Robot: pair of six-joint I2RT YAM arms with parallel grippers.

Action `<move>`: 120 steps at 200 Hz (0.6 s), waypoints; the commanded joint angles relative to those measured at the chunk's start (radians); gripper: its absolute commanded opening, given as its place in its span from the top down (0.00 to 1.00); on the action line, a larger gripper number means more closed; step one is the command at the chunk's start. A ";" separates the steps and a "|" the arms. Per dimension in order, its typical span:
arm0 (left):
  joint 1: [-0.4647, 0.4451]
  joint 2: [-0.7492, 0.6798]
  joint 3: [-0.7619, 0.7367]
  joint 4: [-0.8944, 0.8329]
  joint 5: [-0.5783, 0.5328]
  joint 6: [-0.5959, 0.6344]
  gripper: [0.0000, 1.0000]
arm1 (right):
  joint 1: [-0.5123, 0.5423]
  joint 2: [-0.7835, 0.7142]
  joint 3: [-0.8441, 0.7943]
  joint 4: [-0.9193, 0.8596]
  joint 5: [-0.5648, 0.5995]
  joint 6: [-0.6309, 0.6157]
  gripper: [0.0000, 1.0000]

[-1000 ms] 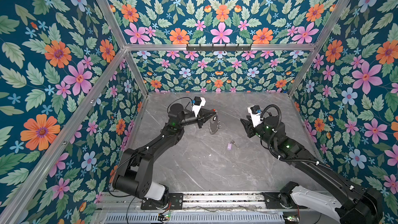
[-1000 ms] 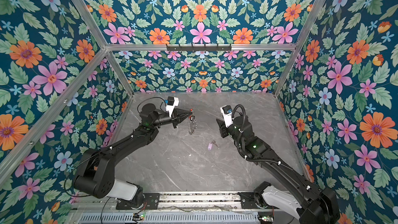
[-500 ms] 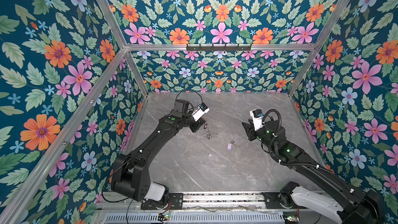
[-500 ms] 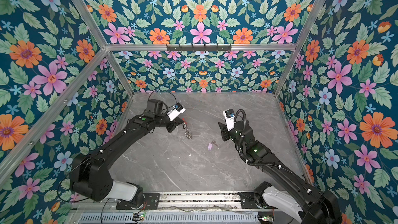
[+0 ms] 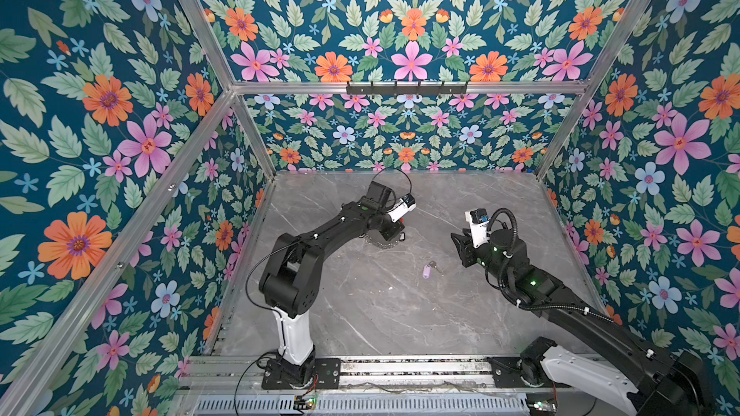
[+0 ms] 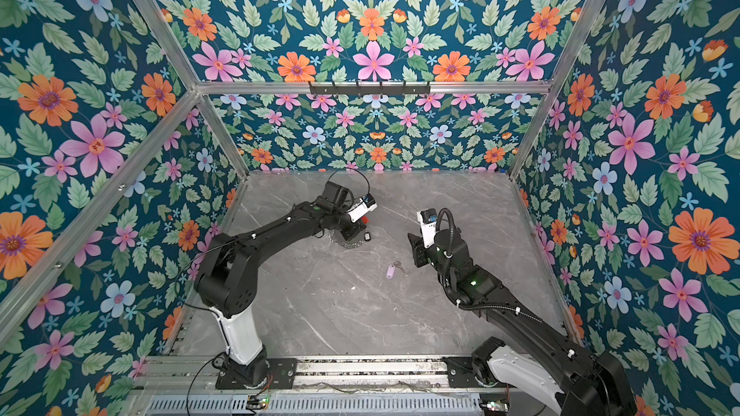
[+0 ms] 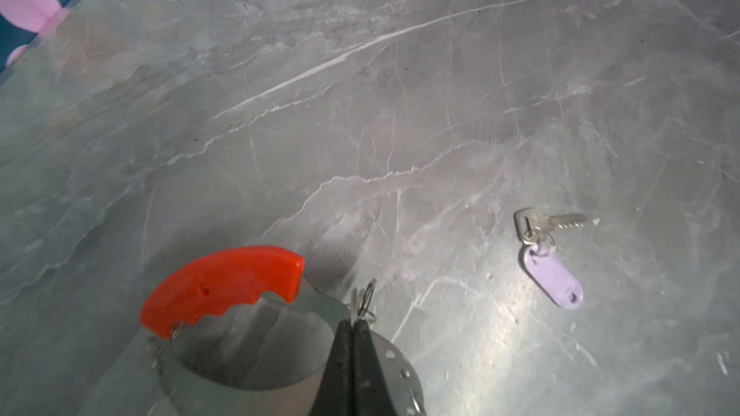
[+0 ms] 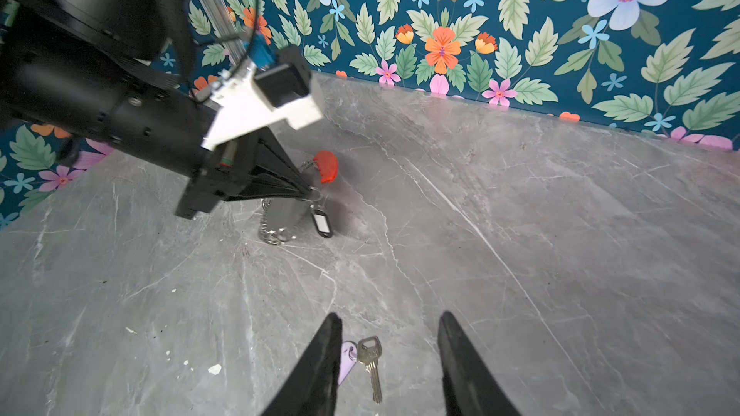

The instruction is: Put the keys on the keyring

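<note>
Keyring [image 5: 380, 244], centre of a top view, was pinched by closed left fingers [image 7: 340, 362]. Lilac key [image 8: 370, 358] lay flat on worktop [image 8: 520, 234] near open right fingers [image 8: 320, 354]; judged light, slippery; grasp its tag [image 7: 552, 278].

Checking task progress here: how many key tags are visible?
2. The lilac tag lies loose on the table; the black-framed tag is at the keyring. Others may be hidden.

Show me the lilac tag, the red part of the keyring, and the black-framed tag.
lilac tag [image 7: 554, 280], left wrist view, middle of the plastic oblong.
red keyring section [image 7: 224, 286], left wrist view, centre of the curved plastic.
black-framed tag [image 8: 322, 222], right wrist view, on its white label.
</note>
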 commanded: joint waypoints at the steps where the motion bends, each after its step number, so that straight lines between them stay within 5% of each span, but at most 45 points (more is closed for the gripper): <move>1: -0.001 0.061 0.029 0.081 -0.005 -0.067 1.00 | 0.001 -0.030 -0.019 0.009 0.013 0.022 0.59; 68: 0.001 0.195 0.071 0.201 0.029 -0.157 0.94 | 0.001 -0.131 -0.176 0.043 0.029 0.162 0.59; 100: 0.009 0.194 0.070 0.217 0.034 -0.189 0.74 | 0.001 -0.164 -0.203 0.026 0.057 0.169 0.58; 120: 0.022 0.157 0.049 0.233 0.036 -0.216 0.51 | 0.001 -0.190 -0.205 0.001 0.102 0.128 0.58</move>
